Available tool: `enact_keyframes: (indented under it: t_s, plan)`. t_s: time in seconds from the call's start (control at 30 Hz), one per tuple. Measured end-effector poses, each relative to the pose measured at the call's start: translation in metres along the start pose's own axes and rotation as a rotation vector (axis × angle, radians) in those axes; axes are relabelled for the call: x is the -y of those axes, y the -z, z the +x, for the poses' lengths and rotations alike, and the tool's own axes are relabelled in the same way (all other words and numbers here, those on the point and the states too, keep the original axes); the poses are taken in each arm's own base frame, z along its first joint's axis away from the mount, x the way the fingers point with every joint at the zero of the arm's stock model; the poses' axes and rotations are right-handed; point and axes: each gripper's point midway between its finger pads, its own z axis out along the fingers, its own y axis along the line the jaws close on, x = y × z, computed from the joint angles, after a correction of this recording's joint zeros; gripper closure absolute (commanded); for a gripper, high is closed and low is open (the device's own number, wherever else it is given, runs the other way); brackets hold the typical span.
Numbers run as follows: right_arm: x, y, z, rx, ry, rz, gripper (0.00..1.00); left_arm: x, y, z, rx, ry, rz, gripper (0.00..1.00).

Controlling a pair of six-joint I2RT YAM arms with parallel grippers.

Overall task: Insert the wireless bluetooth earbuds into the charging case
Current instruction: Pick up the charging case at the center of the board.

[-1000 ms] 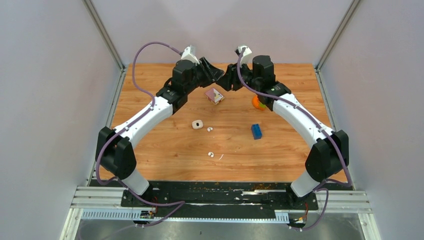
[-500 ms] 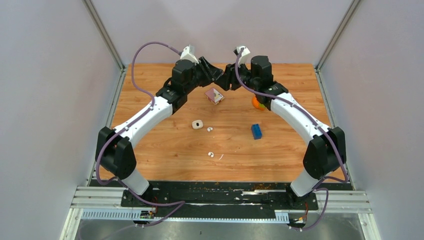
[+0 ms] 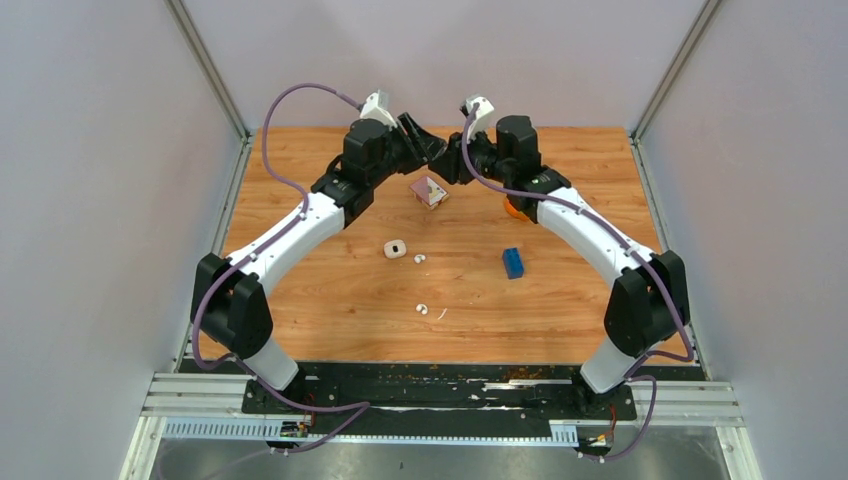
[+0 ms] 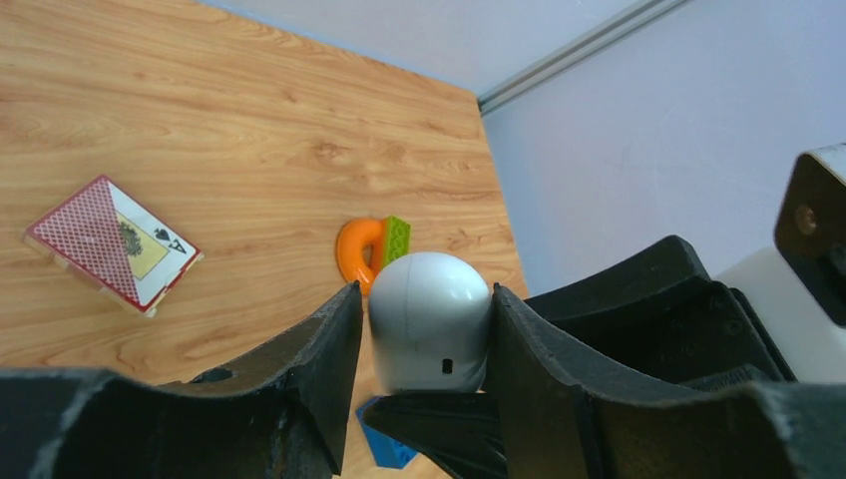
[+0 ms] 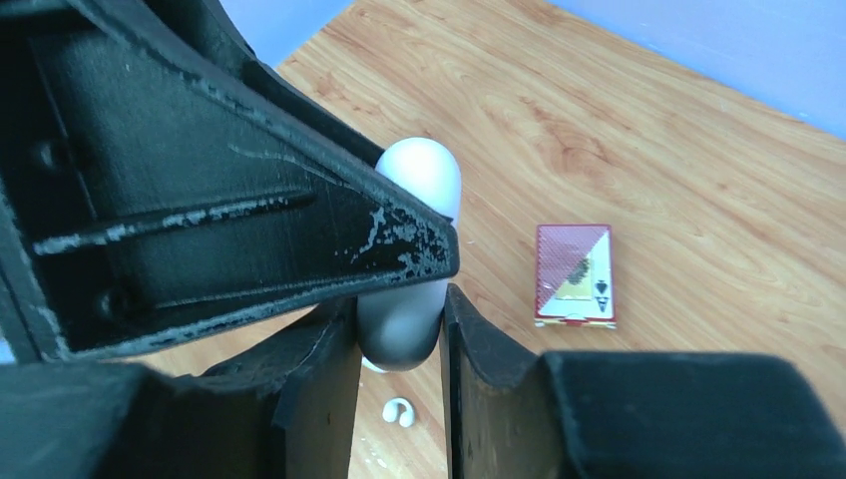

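Snugly, black jaws pinch the smooth, rounded charging case (image 4: 429, 319).

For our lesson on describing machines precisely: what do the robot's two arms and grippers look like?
The left arm and right arm each have white curved links between bulky black joints, with a purple cable looping along each. The left gripper and right gripper have thick matte-black fingers with pale scuffs along the edges. A small white box sits on each wrist.
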Motion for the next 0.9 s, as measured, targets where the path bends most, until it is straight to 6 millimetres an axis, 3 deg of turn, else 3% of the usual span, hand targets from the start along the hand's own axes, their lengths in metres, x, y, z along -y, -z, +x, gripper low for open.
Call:
enact_keyframes:
  t_s: [0.2,0.4,0.57,0.7,0.9]
  plan:
    - [0.009,0.024,0.006,0.004,0.235,0.053,1.0,-0.002,0.006,-0.002,-0.066,-0.058,0.066,0.26]
    - [0.023,0.06,0.013,0.023,0.676,0.119,1.0,-0.001,0.031,-0.024,-0.214,-0.132,0.238,0.25]
    - [0.034,0.071,0.011,0.068,1.045,0.194,1.0,0.001,0.054,-0.043,-0.312,-0.084,0.35,0.24]
    - [0.029,0.068,0.001,0.142,1.31,0.256,1.0,0.008,0.063,-0.026,-0.402,0.012,0.426,0.28]
    - [0.01,0.057,-0.03,0.307,1.609,0.359,1.0,0.018,0.061,-0.002,-0.503,0.088,0.489,0.32]
